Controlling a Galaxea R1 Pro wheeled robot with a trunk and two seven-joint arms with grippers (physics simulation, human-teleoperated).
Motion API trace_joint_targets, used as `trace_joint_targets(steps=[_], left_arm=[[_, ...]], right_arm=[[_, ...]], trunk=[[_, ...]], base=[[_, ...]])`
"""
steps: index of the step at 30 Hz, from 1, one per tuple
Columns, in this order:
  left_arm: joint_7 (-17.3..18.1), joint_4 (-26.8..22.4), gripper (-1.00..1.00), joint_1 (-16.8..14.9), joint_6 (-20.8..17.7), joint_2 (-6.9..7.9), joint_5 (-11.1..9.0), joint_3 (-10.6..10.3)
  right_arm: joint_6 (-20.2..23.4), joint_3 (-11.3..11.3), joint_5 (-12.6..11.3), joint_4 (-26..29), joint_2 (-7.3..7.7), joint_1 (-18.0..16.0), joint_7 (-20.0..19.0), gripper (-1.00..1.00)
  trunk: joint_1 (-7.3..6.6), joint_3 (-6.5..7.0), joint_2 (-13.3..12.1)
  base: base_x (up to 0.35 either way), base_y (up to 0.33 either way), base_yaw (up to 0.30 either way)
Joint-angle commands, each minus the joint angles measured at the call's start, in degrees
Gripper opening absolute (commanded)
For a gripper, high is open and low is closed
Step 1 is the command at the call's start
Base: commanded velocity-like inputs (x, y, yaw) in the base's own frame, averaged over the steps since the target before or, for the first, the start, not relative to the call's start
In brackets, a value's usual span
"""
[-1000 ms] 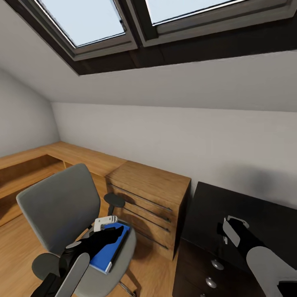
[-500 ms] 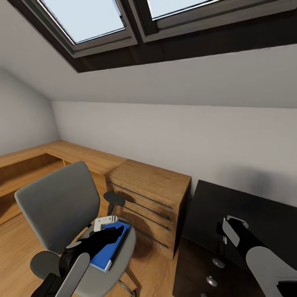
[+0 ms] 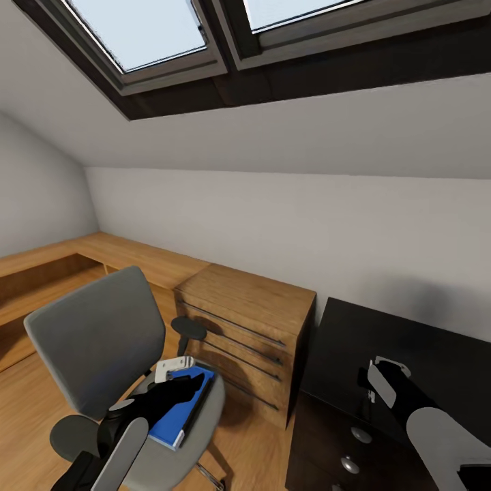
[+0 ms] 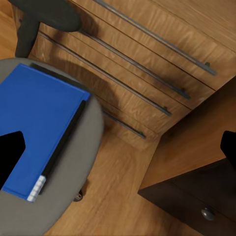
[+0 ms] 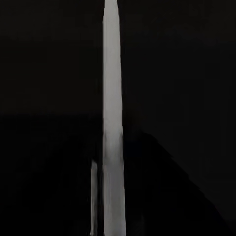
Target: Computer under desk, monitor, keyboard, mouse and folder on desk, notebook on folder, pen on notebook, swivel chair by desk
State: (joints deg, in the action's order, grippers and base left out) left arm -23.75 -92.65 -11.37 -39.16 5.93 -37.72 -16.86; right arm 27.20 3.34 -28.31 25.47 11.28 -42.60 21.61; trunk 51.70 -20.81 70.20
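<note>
The grey swivel chair (image 3: 95, 341) stands at the lower left with the bright blue folder (image 3: 174, 421) lying flat on its seat (image 4: 91, 147). My left gripper (image 3: 196, 384) hovers just above the folder (image 4: 39, 123), open, its black fingertips (image 4: 10, 157) wide apart and nothing between them. The folder's black spine faces the drawer chest. My right gripper (image 3: 382, 382) hangs over the top of a dark cabinet; its wrist view is almost all black, so its jaws cannot be read. The desk, monitor, keyboard, mouse, computer, notebook and pen are out of view.
A wooden drawer chest (image 3: 245, 320) stands right behind the chair, close to its black armrest (image 3: 189, 331). A dark cabinet with round knobs (image 3: 354, 436) adjoins it on the right. A low wooden bench (image 3: 102, 252) runs along the walls under a sloped ceiling with skylights.
The whole picture shifted very slightly a second ago, so the camera moved. Both arms, the chair and the folder have kept their places.
</note>
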Motion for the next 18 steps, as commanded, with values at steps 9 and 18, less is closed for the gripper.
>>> trace_joint_targets(steps=[9,18], left_arm=[[-0.60,-0.07,1.00,-0.06,-0.13,0.12,-0.62,-0.10],[-0.60,-0.07,1.00,-0.06,-0.13,0.14,-0.60,-0.03]], right_arm=[[0.03,0.35,-0.52,0.23,0.05,-0.03,0.54,1.00],[-0.09,0.35,-0.52,0.53,0.05,-0.03,0.53,1.00]], trunk=[[0.00,-0.07,0.05],[0.00,-0.07,0.05]], base=[[0.000,0.000,0.000],[0.000,0.000,0.000]])
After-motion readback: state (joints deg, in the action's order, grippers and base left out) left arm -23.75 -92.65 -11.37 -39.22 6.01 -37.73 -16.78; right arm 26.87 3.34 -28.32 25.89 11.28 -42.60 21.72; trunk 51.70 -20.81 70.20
